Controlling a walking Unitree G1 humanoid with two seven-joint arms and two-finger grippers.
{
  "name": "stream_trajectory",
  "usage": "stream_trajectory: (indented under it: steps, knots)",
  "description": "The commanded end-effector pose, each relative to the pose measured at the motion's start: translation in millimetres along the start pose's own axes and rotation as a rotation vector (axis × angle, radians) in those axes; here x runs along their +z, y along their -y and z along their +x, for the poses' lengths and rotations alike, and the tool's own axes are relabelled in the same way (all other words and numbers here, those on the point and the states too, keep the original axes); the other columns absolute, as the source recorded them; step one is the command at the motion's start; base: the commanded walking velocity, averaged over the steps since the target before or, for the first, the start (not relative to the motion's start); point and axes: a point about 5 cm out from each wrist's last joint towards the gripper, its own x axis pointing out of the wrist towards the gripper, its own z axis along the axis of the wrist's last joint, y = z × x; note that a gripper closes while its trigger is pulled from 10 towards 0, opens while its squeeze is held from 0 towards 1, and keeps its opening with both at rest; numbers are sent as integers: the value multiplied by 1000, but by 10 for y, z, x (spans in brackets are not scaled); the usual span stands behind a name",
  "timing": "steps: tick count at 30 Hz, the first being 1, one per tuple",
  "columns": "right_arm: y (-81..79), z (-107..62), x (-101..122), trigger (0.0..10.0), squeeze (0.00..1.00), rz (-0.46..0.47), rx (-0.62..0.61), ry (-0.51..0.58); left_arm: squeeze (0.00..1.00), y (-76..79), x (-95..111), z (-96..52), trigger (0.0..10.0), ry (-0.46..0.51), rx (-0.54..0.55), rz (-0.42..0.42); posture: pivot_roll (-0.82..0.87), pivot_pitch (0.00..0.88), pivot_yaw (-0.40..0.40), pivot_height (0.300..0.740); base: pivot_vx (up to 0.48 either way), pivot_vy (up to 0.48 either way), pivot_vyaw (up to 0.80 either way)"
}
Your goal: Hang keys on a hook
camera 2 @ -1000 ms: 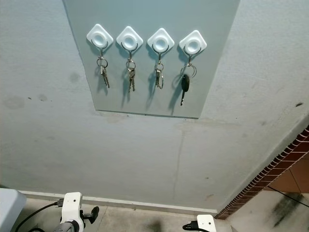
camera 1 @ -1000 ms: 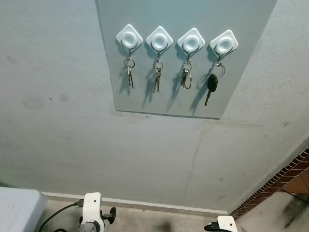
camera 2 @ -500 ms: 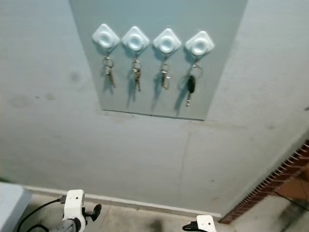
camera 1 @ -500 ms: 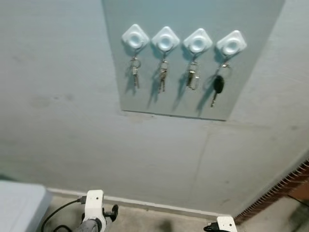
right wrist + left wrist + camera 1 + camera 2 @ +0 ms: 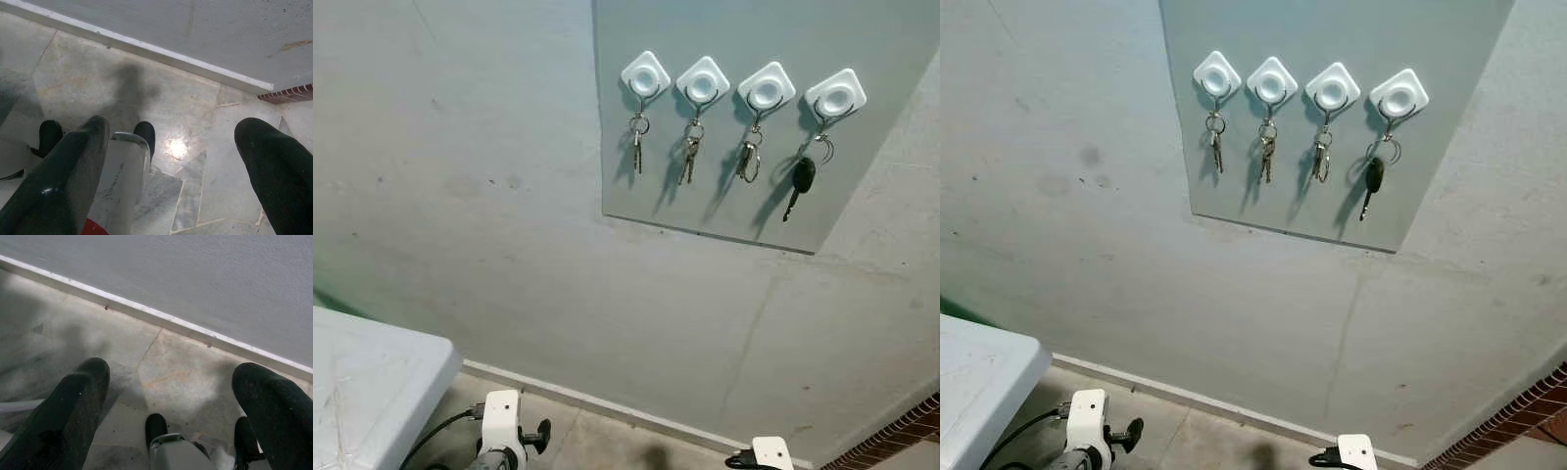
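We judged the hanging done; four hooks (image 5: 646, 76) each carried keys (image 5: 803, 180); our left gripper (image 5: 171, 401) and right gripper (image 5: 176, 166) hung wide open, empty; next, nothing needed gripping.

Panel (image 5: 724, 211) top edge is cut off by the frame. White table (image 5: 362, 382) shows just one corner, rest runs out of frame. Key bunches (image 5: 689, 162) on the left three hooks too small to count individual keys; brick strip (image 5: 1498, 426) clipped at frame edge.

hooks (image 5: 735, 86) in row on panel (image 5: 862, 39) | keys (image 5: 689, 160) hanging beneath | table (image 5: 362, 382), apparently, lower left
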Motion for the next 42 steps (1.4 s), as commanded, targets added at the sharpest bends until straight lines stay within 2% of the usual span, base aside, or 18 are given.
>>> stream_trajectory:
  steps: [1,33,42]
  knots:
    - [-10,5,22,10000,0,3,8,10,0,-18,8,-1,10000,-1,1,21,-45,0,42,732,0,0,0]
    - [-1,-5,-5,10000,0,3,11,9,0,-5,1,-3,10000,5,-3,6,-41,0,34,732,0,-306,0]
    - [1,-5,-2,10000,0,-1,13,9,0,-8,-2,-1,10000,2,12,-19,-37,0,29,732,0,0,0]
